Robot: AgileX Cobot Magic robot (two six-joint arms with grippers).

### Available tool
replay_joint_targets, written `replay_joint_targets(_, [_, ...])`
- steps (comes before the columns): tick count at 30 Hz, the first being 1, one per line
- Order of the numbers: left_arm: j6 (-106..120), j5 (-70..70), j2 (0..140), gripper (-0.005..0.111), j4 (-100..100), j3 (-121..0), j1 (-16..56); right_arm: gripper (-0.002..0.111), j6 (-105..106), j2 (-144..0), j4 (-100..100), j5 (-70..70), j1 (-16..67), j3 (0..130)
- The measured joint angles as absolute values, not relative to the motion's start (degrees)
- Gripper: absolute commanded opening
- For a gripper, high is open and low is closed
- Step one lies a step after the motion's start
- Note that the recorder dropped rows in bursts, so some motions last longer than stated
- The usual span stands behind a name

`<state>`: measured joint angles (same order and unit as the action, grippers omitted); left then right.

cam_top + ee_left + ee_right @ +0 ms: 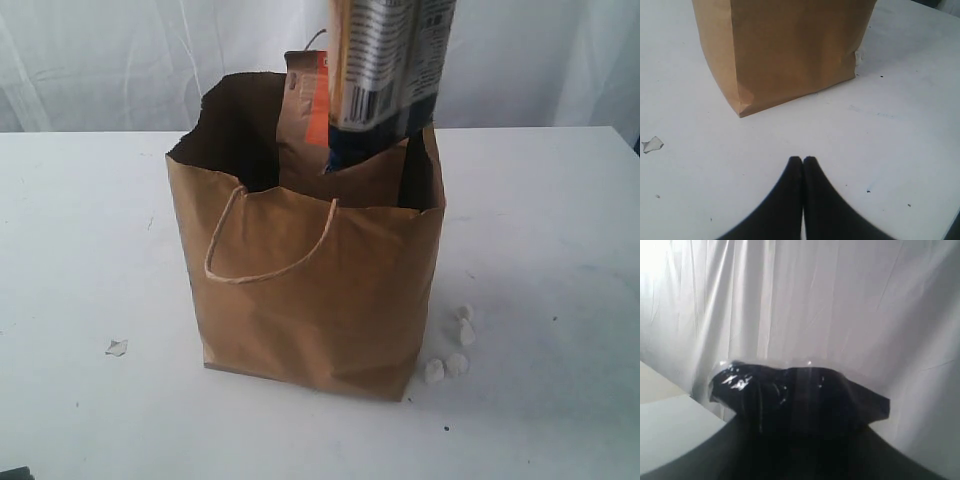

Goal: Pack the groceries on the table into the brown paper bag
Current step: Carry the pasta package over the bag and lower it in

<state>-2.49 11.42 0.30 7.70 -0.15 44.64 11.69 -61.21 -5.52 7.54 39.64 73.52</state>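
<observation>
**Bag (310,300) in front, packet (385,70) held above its mouth**

Mid-frame on the table (90,250) we see the bag. The packet rises at top centre, long axis vertical, with its lower end still above the mouth, just beside the pouch (305,110). Our right gripper (800,445) is clamped on the packet's upper end, so we judge the move runs straight down. Our left gripper (803,165), fingers together and empty, hovers low before the bag.

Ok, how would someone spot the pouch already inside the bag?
Find the brown paper bag standing on the white table. Sticking up past its far rim, just left of the long noodle packet in the exterior view, is the brown pouch. Its orange label sets it apart.
</observation>
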Motion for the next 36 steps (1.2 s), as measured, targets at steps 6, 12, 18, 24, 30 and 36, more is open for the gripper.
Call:
replay_joint_targets(6, [-2.5, 11.4, 0.3, 0.000, 7.7, -0.2, 44.6, 0.000, 11.7, -64.4, -5.5, 6.5, 41.0, 73.5])
replay_joint_targets(12, [-2.5, 11.4, 0.3, 0.000, 7.7, -0.2, 44.6, 0.000, 10.6, -67.2, -5.5, 3.1, 41.1, 73.5])
replay_joint_targets(18, [-2.5, 11.4, 0.3, 0.000, 7.7, -0.2, 44.6, 0.000, 9.1, -69.2, -5.5, 2.7, 41.1, 73.5])
replay_joint_targets(24, [-2.5, 11.4, 0.3, 0.000, 7.7, -0.2, 44.6, 0.000, 9.0, -71.0, -5.7, 4.8, 41.1, 73.5])
replay_joint_targets(30, [-2.5, 11.4, 0.3, 0.000, 7.7, -0.2, 44.6, 0.000, 10.2, -71.1, -5.7, 8.1, 41.1, 73.5])
replay_joint_targets(36, [-2.5, 11.4, 0.3, 0.000, 7.7, -0.2, 44.6, 0.000, 14.8, -71.3, -5.6, 14.1, 41.1, 73.5])
